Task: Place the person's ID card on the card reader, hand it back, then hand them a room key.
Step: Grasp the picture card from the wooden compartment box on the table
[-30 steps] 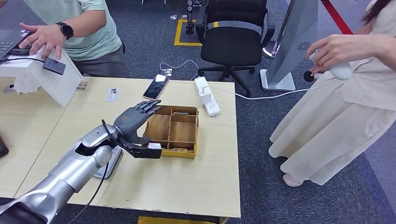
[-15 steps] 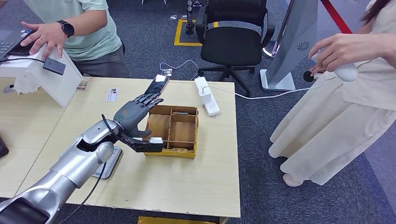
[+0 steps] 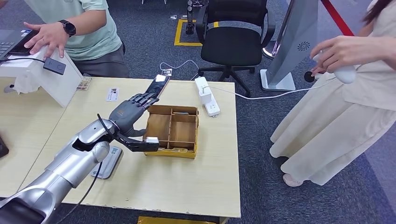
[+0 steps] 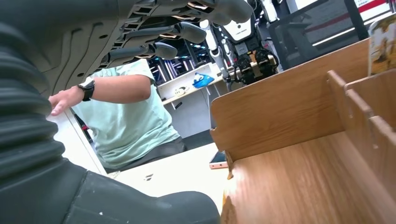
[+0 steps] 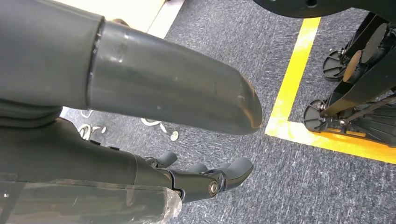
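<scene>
Pale wooden table (image 3: 196, 177) carries a divided wooden box (image 3: 173, 129), and the left hand (image 3: 130, 112), fingers spread and holding nothing, hovers at its left wall, so fetching a room key looks under way, with no key visible.

A light wood desk (image 3: 196, 186) fills the lower left of the frame, on dark grey carpet (image 3: 261, 135). A black office chair (image 3: 232, 42) stands at upper centre, beside a yellow floor marking (image 3: 178, 32). A grey stand (image 3: 294, 42) leans at upper right.
</scene>
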Robot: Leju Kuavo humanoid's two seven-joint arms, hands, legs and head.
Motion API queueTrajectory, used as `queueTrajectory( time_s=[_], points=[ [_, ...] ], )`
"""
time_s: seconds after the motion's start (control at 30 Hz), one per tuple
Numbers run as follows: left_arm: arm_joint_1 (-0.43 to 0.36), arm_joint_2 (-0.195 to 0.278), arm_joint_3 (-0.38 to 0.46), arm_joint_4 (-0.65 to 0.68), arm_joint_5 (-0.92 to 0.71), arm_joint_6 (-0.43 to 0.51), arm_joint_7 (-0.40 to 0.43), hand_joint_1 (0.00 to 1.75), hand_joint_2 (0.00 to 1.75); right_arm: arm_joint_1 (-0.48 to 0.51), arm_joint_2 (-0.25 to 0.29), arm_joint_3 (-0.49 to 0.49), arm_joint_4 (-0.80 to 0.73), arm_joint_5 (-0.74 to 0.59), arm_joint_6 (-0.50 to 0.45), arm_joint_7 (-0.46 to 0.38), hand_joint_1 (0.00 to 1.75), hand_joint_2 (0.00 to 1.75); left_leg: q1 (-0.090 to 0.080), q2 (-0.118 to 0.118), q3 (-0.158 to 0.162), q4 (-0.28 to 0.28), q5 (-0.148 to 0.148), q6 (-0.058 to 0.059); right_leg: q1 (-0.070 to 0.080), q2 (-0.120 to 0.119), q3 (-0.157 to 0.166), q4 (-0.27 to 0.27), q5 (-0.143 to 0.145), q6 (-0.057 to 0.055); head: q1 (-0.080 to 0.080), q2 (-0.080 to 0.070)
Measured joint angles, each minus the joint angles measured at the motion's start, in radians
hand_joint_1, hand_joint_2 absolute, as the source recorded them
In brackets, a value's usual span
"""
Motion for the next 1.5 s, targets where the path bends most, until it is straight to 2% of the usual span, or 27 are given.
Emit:
queueTrajectory(
  time_s=[0.07,0.23,0.37,0.83,1.0,1.23,1.5],
  points=[
    [0.003,0.011,0.002,0.0,0.006,-0.011,-0.013,0.0,1.75,0.001,0.0,0.0,0.0,-0.002,0.0,0.0,0.0,0.0,0.0,0.0,0.0,0.0,0.0,0.0,0.0,0.0,0.0,0.0,0.0,0.0,0.0,0.0],
    [0.021,-0.006,0.007,0.0,0.012,0.019,-0.023,0.0,1.75,0.0,0.0,0.0,0.0,-0.006,-0.002,0.001,0.0,0.0,0.0,0.0,0.0,0.0,0.0,0.0,0.0,0.0,0.0,0.0,0.0,0.0,0.0,0.0],
    [0.054,-0.002,0.017,-0.002,0.009,0.034,-0.023,0.0,1.75,0.001,0.0,0.0,0.0,-0.011,-0.007,0.002,0.0,0.0,0.0,0.0,0.0,0.0,0.0,0.0,0.0,0.0,0.0,0.0,0.0,0.0,0.0,0.0],
    [0.197,0.079,0.103,-0.073,-0.003,0.088,-0.036,0.0,1.75,0.011,0.001,-0.003,0.0,-0.033,-0.014,0.009,0.0,0.0,0.0,0.001,0.002,-0.001,0.0,0.0,0.0,0.001,0.002,0.0,0.0,0.0,0.0,0.0],
    [0.231,0.088,0.137,-0.109,-0.029,0.104,-0.02,0.0,1.75,0.012,0.002,-0.007,0.0,-0.038,-0.015,0.011,0.0,0.0,0.0,0.001,0.002,-0.001,0.0,0.0,0.0,0.0,0.002,0.0,0.0,0.0,0.0,0.0],
    [0.282,0.05,0.191,-0.163,-0.072,0.14,-0.042,0.0,1.75,0.012,0.004,-0.01,0.0,-0.039,-0.016,0.017,0.0,0.0,0.0,0.0,0.002,-0.001,0.0,0.0,0.0,0.0,0.002,0.0,0.0,0.0,0.0,0.0],
    [0.308,-0.044,0.217,-0.212,-0.076,0.166,-0.058,0.0,1.75,0.012,0.007,-0.01,0.0,-0.038,-0.016,0.017,0.0,0.0,0.0,0.0,0.001,0.0,0.0,0.0,0.0,0.0,0.001,0.0,0.0,0.0,0.0,0.0]
  ],
)
